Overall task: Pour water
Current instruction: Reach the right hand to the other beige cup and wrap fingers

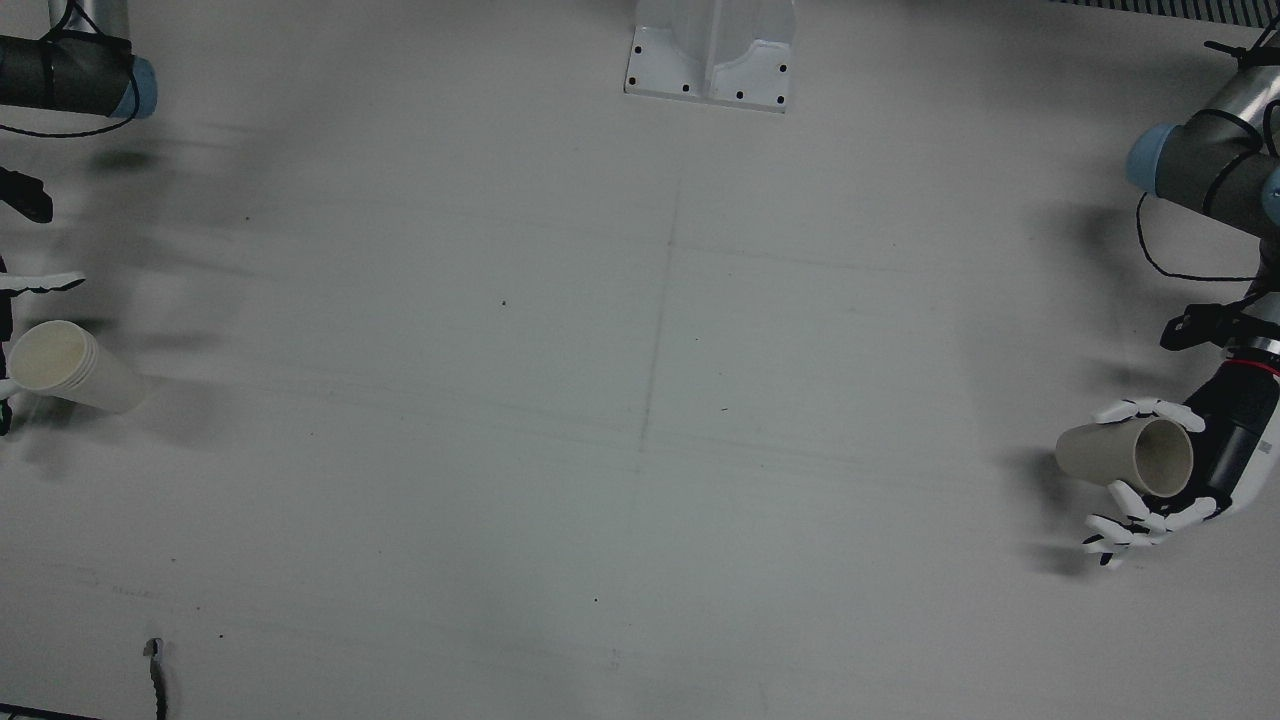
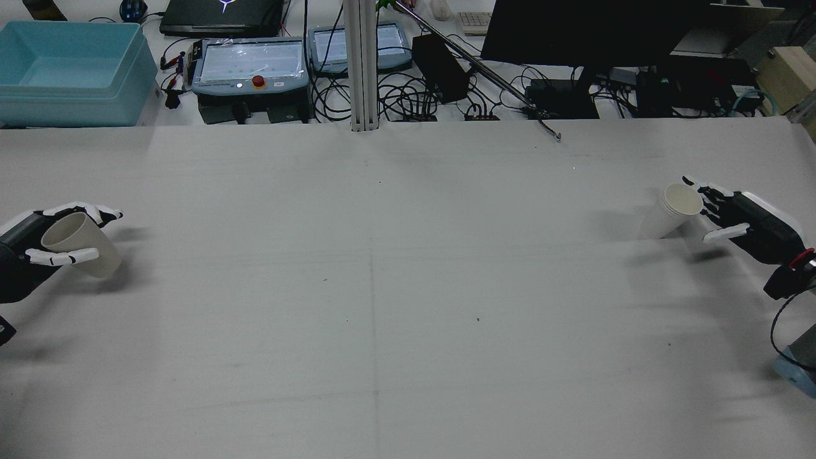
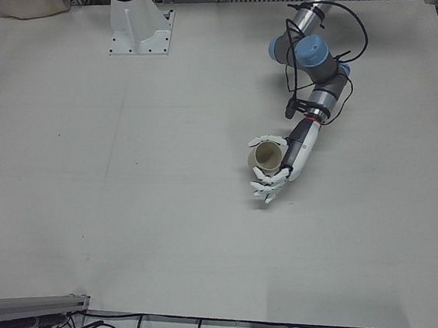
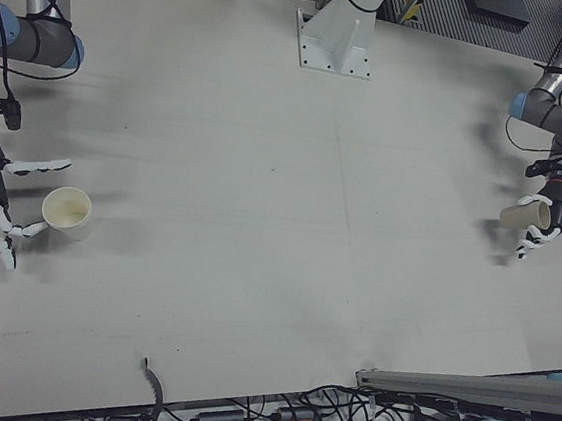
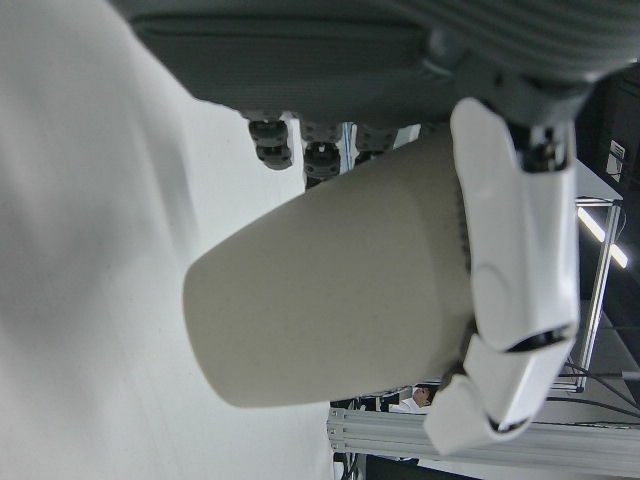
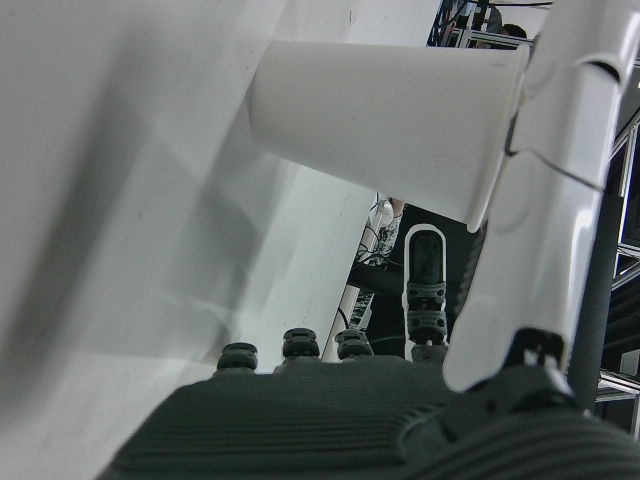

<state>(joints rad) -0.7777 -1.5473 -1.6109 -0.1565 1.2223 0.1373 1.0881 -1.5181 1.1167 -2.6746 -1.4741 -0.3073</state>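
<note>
My left hand (image 2: 29,248) is shut on a beige paper cup (image 2: 86,245) at the table's left side in the rear view. It holds the cup tilted just above the table. The cup also shows in the front view (image 1: 1100,455), the left-front view (image 3: 265,156) and the left hand view (image 5: 330,300). My right hand (image 2: 743,217) is open at the table's right side. Its thumb and fingers are spread around a white stack of nested paper cups (image 2: 672,210) that stands on the table, also seen in the right-front view (image 4: 67,210). One finger (image 6: 560,180) lies close to the rim.
The white arm pedestal base (image 1: 710,60) is bolted at the table's middle rear. Beyond the far edge in the rear view stand a blue bin (image 2: 70,64), control boxes and cables. A small black strap (image 1: 155,670) lies near the operators' edge.
</note>
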